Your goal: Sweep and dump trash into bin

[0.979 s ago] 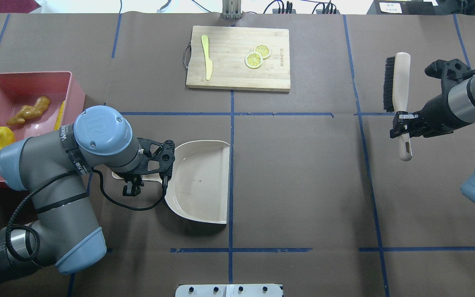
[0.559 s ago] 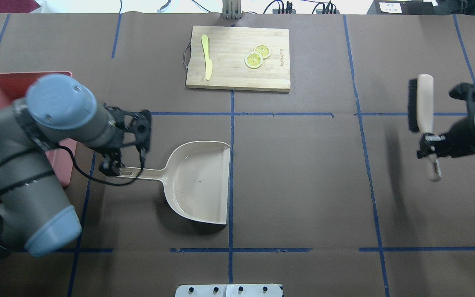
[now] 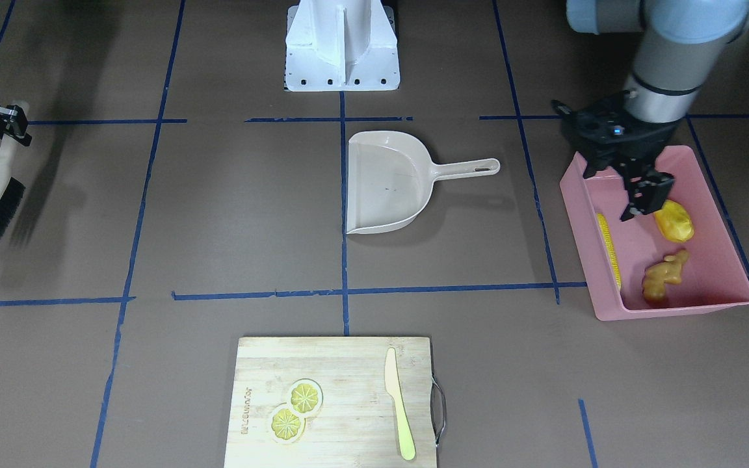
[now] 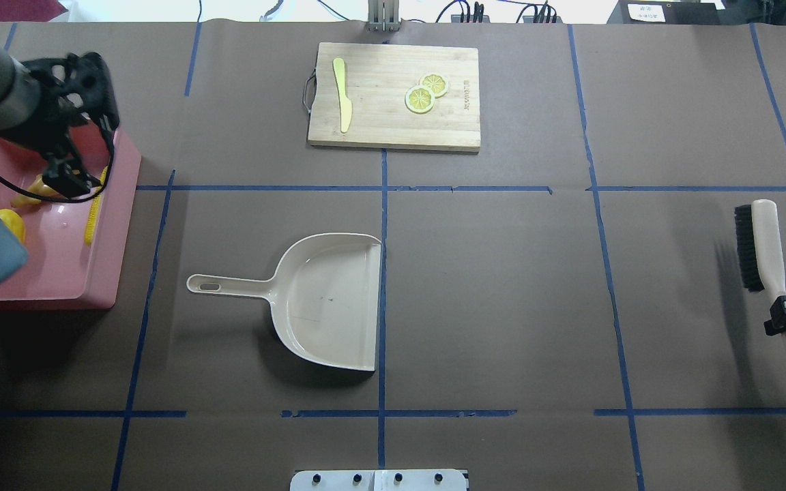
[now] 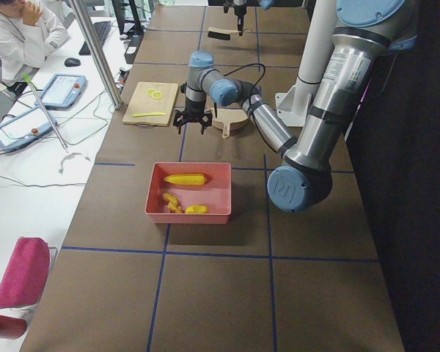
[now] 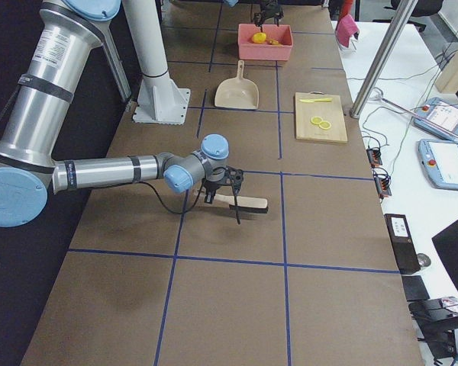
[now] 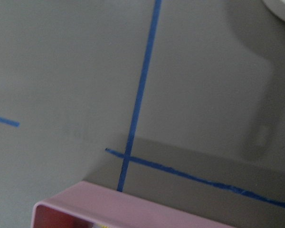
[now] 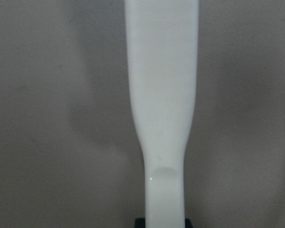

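Note:
The pink bin stands at the table's left edge and holds the corn cob, the potato-like lump and the ginger root, which is partly hidden by my arm. From the front the bin shows the corn, the lump and the ginger. My left gripper hangs above the bin's far end, open and empty. My right gripper is shut on the handle of the brush at the far right edge.
The beige dustpan lies empty and flat mid-table, its handle pointing toward the bin. A wooden cutting board with a pale knife and lemon slices sits at the far centre.
My left gripper let go of the dustpan handle and swung forward and left, over the bin. My right gripper carried the brush right and toward the near edge.

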`<state>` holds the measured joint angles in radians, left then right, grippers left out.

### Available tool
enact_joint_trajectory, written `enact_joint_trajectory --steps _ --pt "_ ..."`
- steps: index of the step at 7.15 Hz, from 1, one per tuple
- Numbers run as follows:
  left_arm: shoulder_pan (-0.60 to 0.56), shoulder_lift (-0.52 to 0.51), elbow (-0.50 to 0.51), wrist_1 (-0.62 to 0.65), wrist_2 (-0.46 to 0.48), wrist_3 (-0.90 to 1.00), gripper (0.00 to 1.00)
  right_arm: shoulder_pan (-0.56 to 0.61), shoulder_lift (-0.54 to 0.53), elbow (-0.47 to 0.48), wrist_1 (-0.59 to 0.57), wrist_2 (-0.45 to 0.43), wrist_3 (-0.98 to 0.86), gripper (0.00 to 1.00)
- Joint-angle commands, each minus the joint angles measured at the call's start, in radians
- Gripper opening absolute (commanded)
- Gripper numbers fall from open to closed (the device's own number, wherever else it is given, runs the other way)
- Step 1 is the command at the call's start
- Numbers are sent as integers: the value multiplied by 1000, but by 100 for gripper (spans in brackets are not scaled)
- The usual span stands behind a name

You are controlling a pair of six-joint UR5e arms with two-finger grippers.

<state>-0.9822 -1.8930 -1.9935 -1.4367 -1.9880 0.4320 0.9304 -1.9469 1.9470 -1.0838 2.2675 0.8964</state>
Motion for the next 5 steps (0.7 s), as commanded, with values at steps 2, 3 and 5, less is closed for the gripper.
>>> enact_joint_trajectory --steps 2,3,5 --pt "-36 6 -8 -5 -40 1 100 -7 29 -106 114 7 -67 12" --pt "-36 6 -8 -7 -40 1 100 -25 54 -127 113 6 -74 18" --pt "-36 3 -8 -7 -40 2 100 -39 56 -137 120 7 -74 44"
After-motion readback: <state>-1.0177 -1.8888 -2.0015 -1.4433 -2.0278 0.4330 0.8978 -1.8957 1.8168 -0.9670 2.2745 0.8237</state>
